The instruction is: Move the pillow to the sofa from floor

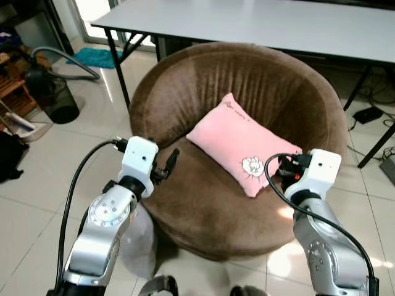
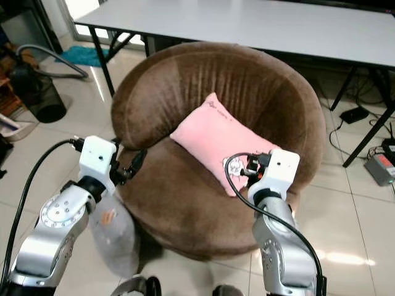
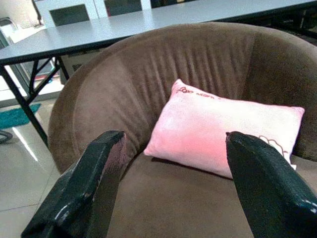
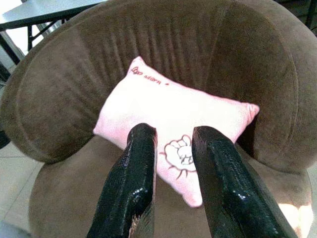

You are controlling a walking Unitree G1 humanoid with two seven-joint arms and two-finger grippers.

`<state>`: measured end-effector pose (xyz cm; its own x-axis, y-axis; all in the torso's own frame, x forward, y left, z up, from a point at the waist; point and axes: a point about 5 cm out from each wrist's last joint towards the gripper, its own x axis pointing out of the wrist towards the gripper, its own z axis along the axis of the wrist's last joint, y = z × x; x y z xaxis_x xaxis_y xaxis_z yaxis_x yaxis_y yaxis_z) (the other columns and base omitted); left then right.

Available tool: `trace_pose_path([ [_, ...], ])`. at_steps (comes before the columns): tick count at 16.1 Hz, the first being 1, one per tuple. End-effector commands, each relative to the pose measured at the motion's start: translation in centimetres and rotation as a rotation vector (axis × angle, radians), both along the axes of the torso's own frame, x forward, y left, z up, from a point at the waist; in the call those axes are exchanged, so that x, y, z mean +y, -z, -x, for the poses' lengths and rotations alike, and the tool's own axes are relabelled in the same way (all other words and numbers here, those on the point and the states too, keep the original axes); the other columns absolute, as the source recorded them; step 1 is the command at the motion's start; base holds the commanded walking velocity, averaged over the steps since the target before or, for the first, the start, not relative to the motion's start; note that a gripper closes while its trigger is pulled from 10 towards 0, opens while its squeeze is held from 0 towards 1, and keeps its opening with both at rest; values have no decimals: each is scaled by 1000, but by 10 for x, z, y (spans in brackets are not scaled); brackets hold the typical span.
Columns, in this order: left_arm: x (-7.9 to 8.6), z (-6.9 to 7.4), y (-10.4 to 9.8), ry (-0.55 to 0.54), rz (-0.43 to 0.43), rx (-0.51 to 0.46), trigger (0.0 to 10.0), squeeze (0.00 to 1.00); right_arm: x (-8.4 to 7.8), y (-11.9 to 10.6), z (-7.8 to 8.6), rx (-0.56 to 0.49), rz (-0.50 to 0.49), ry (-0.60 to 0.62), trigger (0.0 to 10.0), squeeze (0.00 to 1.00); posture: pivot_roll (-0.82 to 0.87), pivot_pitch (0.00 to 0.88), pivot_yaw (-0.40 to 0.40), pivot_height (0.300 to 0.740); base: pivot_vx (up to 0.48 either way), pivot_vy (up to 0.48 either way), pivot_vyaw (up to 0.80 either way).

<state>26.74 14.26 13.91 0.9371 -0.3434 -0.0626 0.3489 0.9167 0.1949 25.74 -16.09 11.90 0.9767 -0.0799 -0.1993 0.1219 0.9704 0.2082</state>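
The pink pillow [image 1: 237, 145] with a small cartoon print lies tilted on the seat of the round brown sofa [image 1: 247, 80], leaning against its backrest. My left gripper [image 1: 170, 161] is open at the sofa's front left rim, a short way from the pillow [image 3: 223, 134], and holds nothing. My right gripper [image 2: 248, 166] hovers just at the pillow's near right corner. In the right wrist view its fingers [image 4: 141, 163] stand a little apart with nothing between them, pointing at the pillow [image 4: 168, 109].
A long grey table [image 1: 247, 24] on black legs stands right behind the sofa. A grey soft object [image 2: 114, 237] lies on the tiled floor under my left arm. A black bin [image 1: 58, 102] and hose are far left; cables and a power strip [image 2: 379, 166] are at right.
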Motion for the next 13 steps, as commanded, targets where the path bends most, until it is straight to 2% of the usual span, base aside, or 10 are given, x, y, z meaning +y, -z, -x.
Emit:
trace_pose_path([
  [1,1,0,-1,-8,-5,-14,10000,0,-1,-1,2,8,13,4,10000,0,-39,19,20,740,-262,0,0],
  [3,0,-1,-1,-9,-6,-17,10000,0,-1,-2,1,10,15,4,10000,0,-39,16,19,740,-311,0,0],
  [9,7,-7,-3,-54,-8,-38,10000,0,-1,-1,-2,20,12,-4,10000,0,-35,6,11,740,0,0,0],
  [13,9,-10,-2,-65,-19,-43,10000,0,-1,2,-4,34,10,0,10000,0,-34,3,10,740,0,476,-114],
])
